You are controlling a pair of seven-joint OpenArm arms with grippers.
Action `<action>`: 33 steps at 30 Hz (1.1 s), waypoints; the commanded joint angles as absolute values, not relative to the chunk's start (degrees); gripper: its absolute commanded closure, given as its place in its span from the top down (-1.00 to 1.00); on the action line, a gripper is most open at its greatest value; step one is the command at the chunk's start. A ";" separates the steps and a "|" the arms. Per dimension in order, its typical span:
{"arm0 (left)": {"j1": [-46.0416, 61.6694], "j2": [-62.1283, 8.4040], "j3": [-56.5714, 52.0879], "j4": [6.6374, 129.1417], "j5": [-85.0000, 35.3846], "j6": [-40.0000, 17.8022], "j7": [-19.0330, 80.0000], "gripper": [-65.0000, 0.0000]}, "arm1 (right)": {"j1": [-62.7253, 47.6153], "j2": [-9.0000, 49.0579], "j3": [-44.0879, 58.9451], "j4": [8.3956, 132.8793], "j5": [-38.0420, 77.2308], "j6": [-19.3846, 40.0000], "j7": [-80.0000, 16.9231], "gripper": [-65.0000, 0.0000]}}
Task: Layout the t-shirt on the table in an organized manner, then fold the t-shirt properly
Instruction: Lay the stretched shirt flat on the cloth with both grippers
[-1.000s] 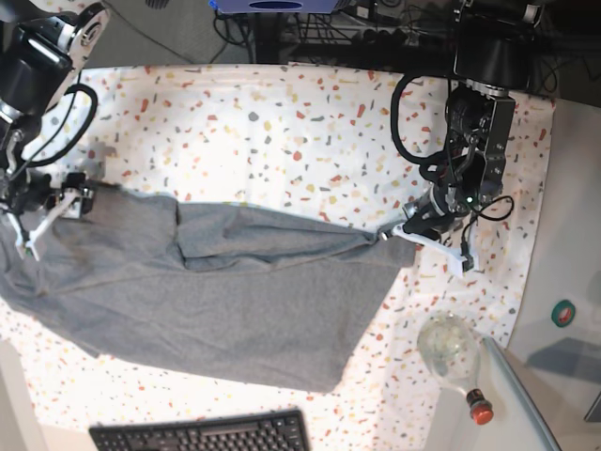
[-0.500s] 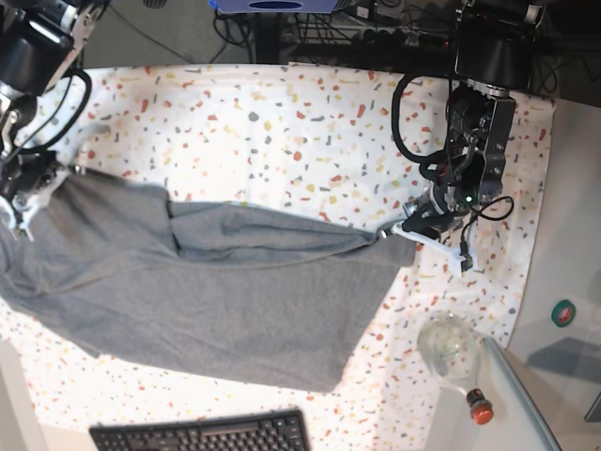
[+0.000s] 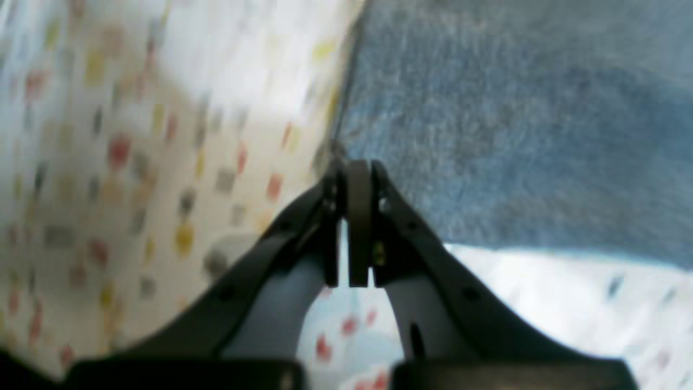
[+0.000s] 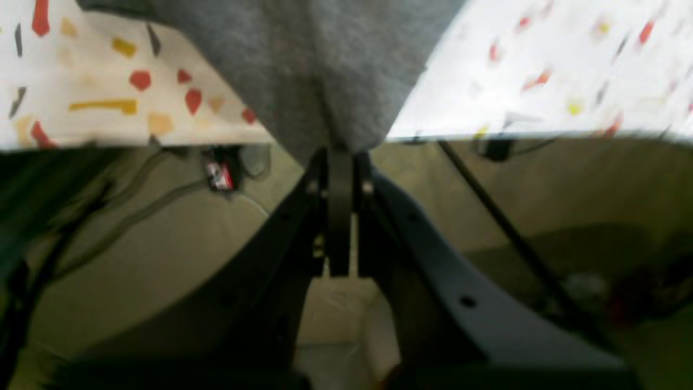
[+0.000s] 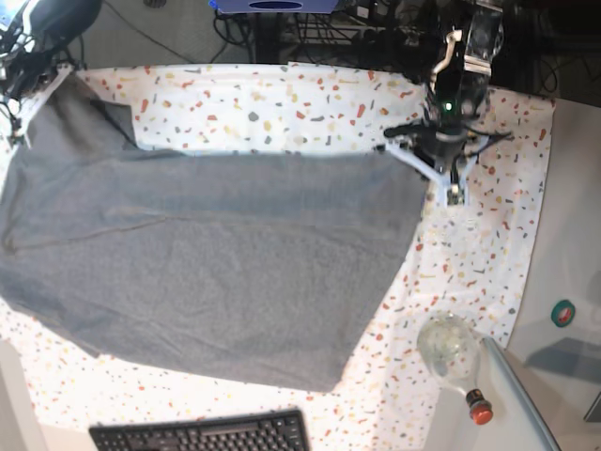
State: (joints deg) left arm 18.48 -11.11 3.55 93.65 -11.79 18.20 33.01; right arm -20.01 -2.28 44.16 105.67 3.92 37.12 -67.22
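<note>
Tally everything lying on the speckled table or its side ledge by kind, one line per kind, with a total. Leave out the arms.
T-shirt: 1
Keyboard: 1
Clear bottle with red cap: 1
Tape roll: 1
Total: 4

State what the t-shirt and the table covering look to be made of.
T-shirt: looks like soft matte heather-grey knit; it drapes in loose folds, and its weave shows fuzzy in the wrist views.
Table covering: seemingly thin white cloth printed with red, yellow and grey flecks; it wrinkles slightly, though coated fabric cannot be ruled out.
</note>
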 commanded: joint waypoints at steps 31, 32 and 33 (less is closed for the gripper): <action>22.55 -11.03 3.47 92.44 -11.38 18.24 31.87 -1.00 | 6.46 23.52 53.49 51.12 9.54 33.45 -43.47 0.09; 22.55 -11.03 3.47 92.44 -11.56 18.24 31.87 -1.00 | 7.78 24.92 53.49 47.25 9.54 33.45 -42.07 0.09; 22.55 -11.03 3.47 92.44 -11.56 18.24 31.87 -1.00 | 8.66 25.80 53.41 44.26 9.54 33.45 -40.66 0.09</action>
State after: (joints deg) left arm 22.57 -10.63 3.57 91.59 -11.88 18.02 32.60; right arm 7.01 24.38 53.58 43.44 7.46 32.64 -41.67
